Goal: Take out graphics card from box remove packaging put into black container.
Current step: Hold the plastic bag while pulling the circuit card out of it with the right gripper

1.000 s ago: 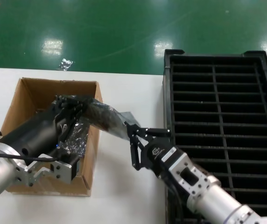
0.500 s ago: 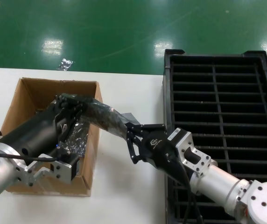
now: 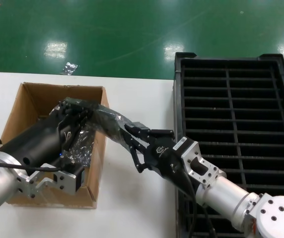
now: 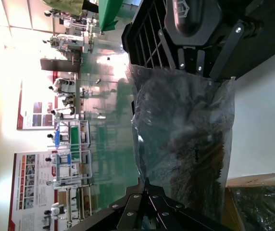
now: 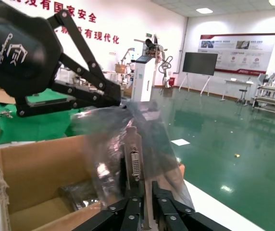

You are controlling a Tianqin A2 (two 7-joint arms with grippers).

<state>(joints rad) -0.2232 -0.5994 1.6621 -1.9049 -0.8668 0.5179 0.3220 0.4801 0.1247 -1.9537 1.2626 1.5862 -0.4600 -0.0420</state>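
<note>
Currently the packaging (image 3: pixel 109 124) spans both grippers, graphics card (image 5: pixel 133 166) inside, above the box (image 3: pixel 30 106): left gripper (image 3: pixel 85 111) clenched on one end, right gripper (image 3: pixel 132 136) pinching the opposite end.

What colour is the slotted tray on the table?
Black; the head view shows it best.

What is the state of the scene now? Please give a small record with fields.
left hand: shut on one end of the bag, above the box
right hand: closed on the bag's other end, over the table
bag: stretched in the air between both hands
card: inside the bag, not yet removed
box: open, on the table, more wrapped bundles inside
tray: on the robot's right, slots in view empty
</note>
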